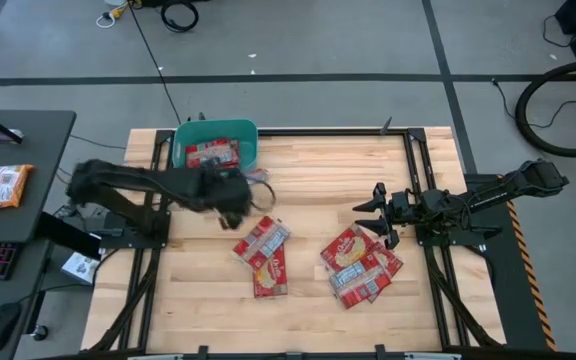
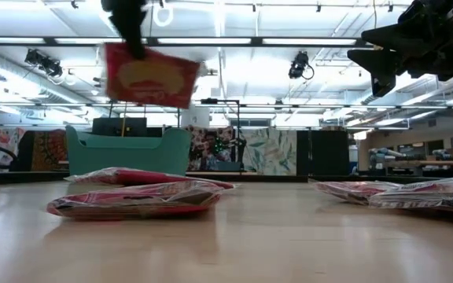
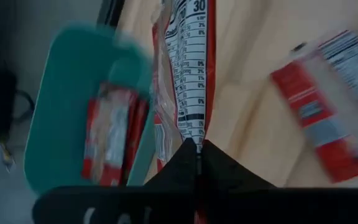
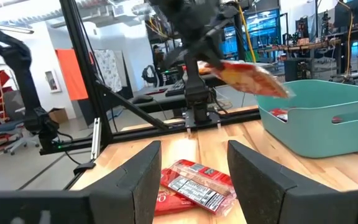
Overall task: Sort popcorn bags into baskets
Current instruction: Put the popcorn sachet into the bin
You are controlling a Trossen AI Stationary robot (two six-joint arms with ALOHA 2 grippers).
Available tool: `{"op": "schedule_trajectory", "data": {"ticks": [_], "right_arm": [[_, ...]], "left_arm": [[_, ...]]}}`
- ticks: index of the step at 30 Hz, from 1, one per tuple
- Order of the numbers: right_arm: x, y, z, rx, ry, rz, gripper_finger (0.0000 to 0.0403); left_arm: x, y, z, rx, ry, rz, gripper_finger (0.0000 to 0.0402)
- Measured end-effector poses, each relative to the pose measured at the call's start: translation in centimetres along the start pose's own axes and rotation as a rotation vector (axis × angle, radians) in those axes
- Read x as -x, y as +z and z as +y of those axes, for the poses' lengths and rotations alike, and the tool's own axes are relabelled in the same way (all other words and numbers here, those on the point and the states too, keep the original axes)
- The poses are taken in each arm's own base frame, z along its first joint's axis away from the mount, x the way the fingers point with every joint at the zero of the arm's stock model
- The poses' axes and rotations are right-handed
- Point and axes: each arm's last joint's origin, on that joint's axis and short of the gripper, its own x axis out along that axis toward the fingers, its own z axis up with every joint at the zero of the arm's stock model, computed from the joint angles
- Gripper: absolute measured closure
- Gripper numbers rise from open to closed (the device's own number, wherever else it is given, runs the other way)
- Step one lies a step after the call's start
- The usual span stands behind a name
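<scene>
Loose packets (image 2: pixel 132 200) lay flat on table; left gripper (image 3: pixel 197 152) pinched one packet (image 2: pixel 149 76) shut, airborne just beside the tub (image 1: pixel 215 147). Right gripper (image 4: pixel 191 171) part open, empty, well apart from tub.

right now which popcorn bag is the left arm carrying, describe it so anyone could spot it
Start at the teal basket at the table's far left corner. Just in front of it, the left gripper hangs above the wood, its fingers shut on one red popcorn bag. It is the only bag in the air; the others lie flat.
</scene>
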Motion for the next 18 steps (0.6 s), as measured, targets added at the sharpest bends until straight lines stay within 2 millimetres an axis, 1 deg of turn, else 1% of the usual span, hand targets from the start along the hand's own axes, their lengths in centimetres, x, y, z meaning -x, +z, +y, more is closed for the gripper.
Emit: {"op": "schedule_trajectory", "data": {"ticks": [4, 7, 10, 14, 18], "right_arm": [[0.0, 0.0, 0.0, 0.0, 0.0, -0.002, 0.0214], [0.0, 0.0, 0.0, 0.001, 0.0, -0.002, 0.0214], [0.0, 0.0, 0.0, 0.001, -0.001, -0.002, 0.0214], [0.0, 0.0, 0.0, 0.003, -0.002, -0.002, 0.0214], [0.0, 0.0, 0.0, 0.004, -0.004, -0.002, 0.0214]], "left_arm": [[-1.2, -1.7, 3.7, 0.091, -0.01, 0.003, 0.0391], [-2.5, -2.7, 6.1, 0.152, -0.058, -0.011, 0.0391], [-4.4, -3.5, 8.2, 0.195, -0.124, -0.004, 0.0391], [-7.1, -4.9, 11.0, 0.22, -0.175, 0.063, 0.0391], [-8.9, -6.0, 13.8, 0.258, -0.225, 0.06, 0.0391]]}}
